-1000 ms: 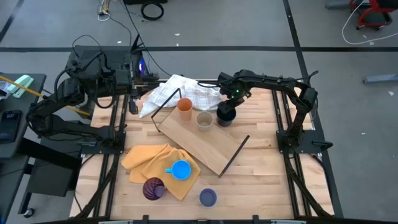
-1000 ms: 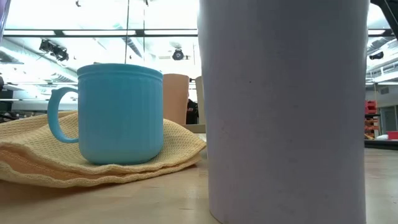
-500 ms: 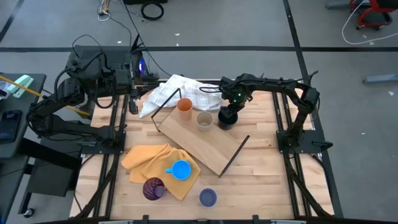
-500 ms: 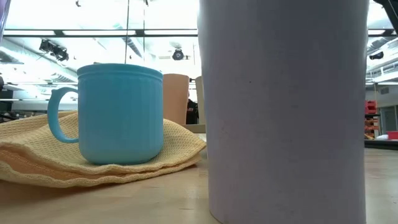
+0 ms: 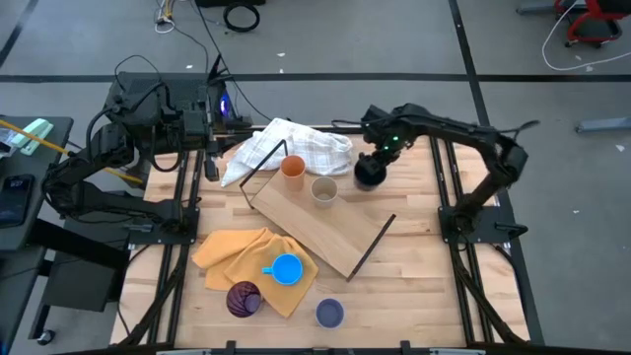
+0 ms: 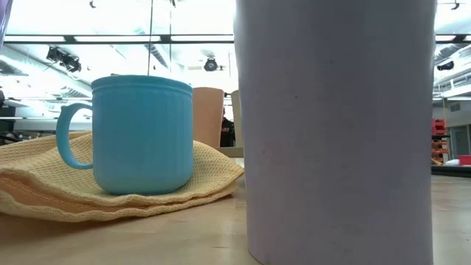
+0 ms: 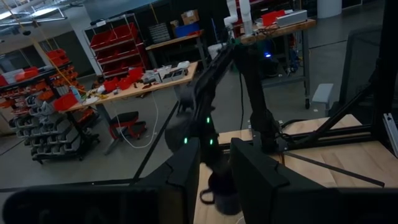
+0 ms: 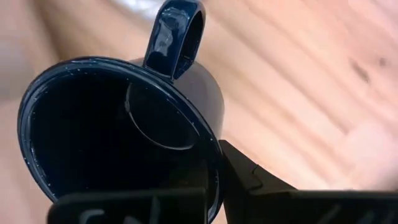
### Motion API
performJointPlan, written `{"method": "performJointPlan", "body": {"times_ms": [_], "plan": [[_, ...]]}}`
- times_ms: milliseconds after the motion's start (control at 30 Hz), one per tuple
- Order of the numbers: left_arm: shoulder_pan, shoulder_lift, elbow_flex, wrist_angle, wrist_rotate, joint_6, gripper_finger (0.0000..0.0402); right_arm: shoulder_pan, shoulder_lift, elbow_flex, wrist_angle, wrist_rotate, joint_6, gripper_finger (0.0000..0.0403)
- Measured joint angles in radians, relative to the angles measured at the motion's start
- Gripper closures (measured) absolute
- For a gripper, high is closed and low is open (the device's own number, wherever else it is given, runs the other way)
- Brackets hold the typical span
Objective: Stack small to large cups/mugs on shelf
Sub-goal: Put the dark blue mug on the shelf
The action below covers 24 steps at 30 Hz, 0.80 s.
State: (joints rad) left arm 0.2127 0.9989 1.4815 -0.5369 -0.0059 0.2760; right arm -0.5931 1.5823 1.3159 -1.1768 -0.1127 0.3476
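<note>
Fingers [image 8: 249,177] of the right gripper [image 5: 373,170] pinched on the rim of the dark navy mug [image 5: 368,174], right of centre in the high view, with the shelf [image 5: 320,225] lower left, mouth up, handle pointing away; left gripper [image 5: 210,163] parked upper left, neither fully apart nor together.

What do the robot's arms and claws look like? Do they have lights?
Both arms are dark, nearly black, built from jointed tube sections. The right arm shows small green lights near its wrist. The right claw has two flat, dark fingers. The left arm sits among black cables.
</note>
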Motion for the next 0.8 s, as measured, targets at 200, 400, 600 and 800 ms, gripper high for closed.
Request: {"method": "performJointPlan", "body": {"times_ms": [200, 400, 600, 800], "plan": [[0.0, 0.0, 0.0, 0.0, 0.0, 0.0, 0.0301, 0.037, -0.157, 0.001, -0.167, -0.128, 0.052, 0.0385], [0.0, 0.0, 0.0, 0.0, 0.0, 0.009, 0.0302, 0.085, -0.221, 0.001, -0.193, -0.128, 0.15, 0.0385], [0.0, 0.0, 0.0, 0.001, 0.0, 0.009, 0.0301, 0.16, -0.164, 0.001, -0.166, -0.127, 0.184, 0.0385], [0.0, 0.0, 0.0, 0.001, 0.0, 0.009, 0.0303, 0.239, -0.108, 0.001, -0.114, -0.145, 0.215, 0.0385]]}}
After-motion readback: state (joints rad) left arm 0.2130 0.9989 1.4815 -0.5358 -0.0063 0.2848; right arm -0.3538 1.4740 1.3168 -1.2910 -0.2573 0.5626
